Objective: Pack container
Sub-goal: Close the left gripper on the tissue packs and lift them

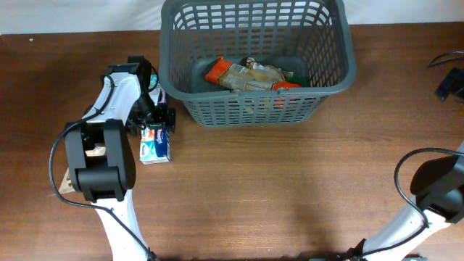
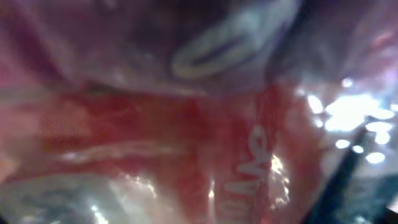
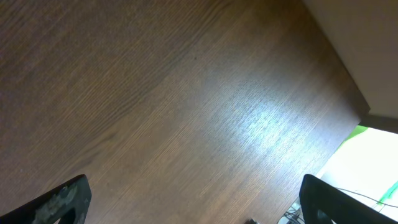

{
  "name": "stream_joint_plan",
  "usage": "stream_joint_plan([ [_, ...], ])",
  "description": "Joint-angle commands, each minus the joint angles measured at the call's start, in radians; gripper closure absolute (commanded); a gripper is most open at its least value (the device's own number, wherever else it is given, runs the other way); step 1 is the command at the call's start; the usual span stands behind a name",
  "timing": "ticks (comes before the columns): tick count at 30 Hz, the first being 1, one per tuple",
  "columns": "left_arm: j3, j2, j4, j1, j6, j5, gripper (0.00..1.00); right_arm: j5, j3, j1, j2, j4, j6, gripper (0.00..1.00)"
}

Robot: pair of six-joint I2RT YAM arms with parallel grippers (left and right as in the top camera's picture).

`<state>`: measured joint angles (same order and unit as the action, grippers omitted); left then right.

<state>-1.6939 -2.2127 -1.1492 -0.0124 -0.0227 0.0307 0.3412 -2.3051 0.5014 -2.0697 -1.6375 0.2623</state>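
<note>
Overhead: container (image 1: pixel 217 109) on far side of table (image 1: pixel 290 181), holding packets (image 1: pixel 246 72). Judged stiff and light; grip the thick rim. Left hand (image 1: pixel 154 117) wide at carton (image 1: pixel 154 141).
Left wrist: blurred glossy red wrapper (image 2: pixel 186 155).
Right wrist: right hand (image 3: pixel 193 202) wide, empty.

Illegible white lettering (image 2: pixel 250 163) on red wrapper (image 2: pixel 124 140)

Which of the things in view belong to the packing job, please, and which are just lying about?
Job: grey basket; snack packets inside it; blue-and-white carton by the left gripper.
Neither: the robot's own black cables at the far right edge.
</note>
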Motion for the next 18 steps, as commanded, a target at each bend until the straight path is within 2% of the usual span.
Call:
stream_joint_plan([
  [1,0.011,-0.014,0.006,-0.003,0.013,0.019,0.0,-0.002,0.004,0.003,0.0,0.003,0.013,0.01],
  [5,0.011,-0.014,0.005,-0.003,0.012,0.019,0.0,-0.002,0.004,0.003,0.0,0.003,0.013,0.01],
  [8,0.011,-0.014,0.004,-0.003,0.012,0.019,0.11,-0.002,0.004,0.003,0.0,0.003,0.013,0.01],
  [9,0.011,-0.014,0.003,-0.003,0.012,0.018,0.21,-0.002,0.004,0.003,0.0,0.003,0.013,0.01],
  [10,0.011,-0.014,0.004,-0.003,0.012,0.018,0.36,-0.002,0.004,0.003,0.0,0.003,0.013,0.01],
  [11,0.011,-0.014,0.005,-0.003,0.012,0.018,0.58,-0.002,0.004,0.003,0.0,0.003,0.013,0.01],
  [13,0.011,-0.014,0.006,-0.003,0.012,0.018,0.87,-0.002,0.004,0.003,0.0,0.003,0.013,0.01],
  [14,0.011,-0.014,0.006,-0.003,0.012,0.015,0.98,-0.002,0.004,0.003,0.0,0.003,0.013,0.01],
  [18,0.011,-0.014,0.006,-0.003,0.012,0.014,0.98,-0.002,0.004,0.003,0.0,0.003,0.013,0.01],
])
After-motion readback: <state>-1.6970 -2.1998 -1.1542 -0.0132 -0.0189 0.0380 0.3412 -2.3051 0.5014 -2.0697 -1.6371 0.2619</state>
